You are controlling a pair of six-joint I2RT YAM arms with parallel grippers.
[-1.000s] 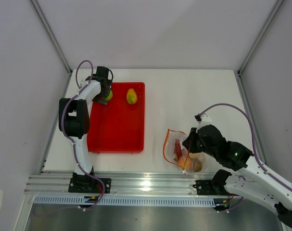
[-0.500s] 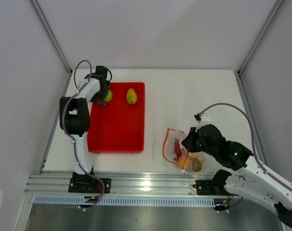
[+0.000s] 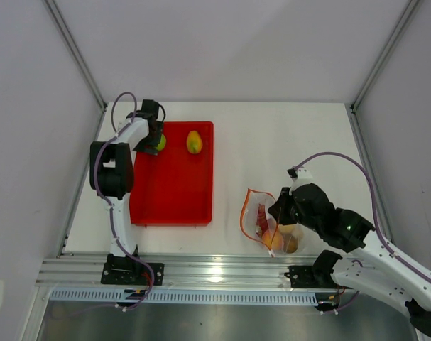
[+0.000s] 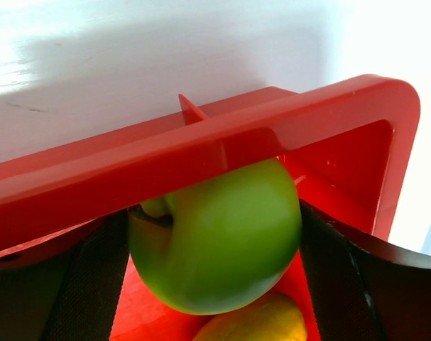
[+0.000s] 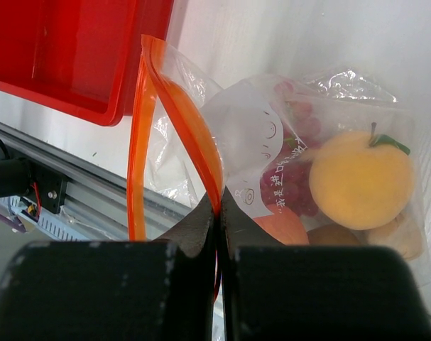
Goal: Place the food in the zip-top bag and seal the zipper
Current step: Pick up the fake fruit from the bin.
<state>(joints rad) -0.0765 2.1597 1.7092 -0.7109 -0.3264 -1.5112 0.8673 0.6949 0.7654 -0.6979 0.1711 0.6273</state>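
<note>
From above, the white bench (image 3: 286,142) carried a shallow red plastic tray (image 3: 171,206) on its left half. A round green apple (image 3: 162,143) lay in the tray's far left corner, with a yellow-green mango (image 3: 194,142) near it to the right. The left claw (image 3: 155,139) reached down over the apple. Near the front edge, right of the tray, lay the clear crinkly zip-top bag (image 3: 266,226), and the right claw (image 3: 275,213) sat at its mouth. In the left wrist view, the apple sat against the tray's rim between two dark fingers (image 4: 87,284) that stood wide apart, one at each side of it. Whether they pinched it or only flanked it could not be told. In the right wrist view, the right claw was pressed together on the thin orange-red zipper strip (image 5: 197,131), pinching one edge of the bag's mouth, which gaped open. Inside the bag lay a yellow-orange round orange (image 5: 361,177), a dark red grape bunch (image 5: 295,181) and a brown kiwi (image 5: 336,238).
</note>
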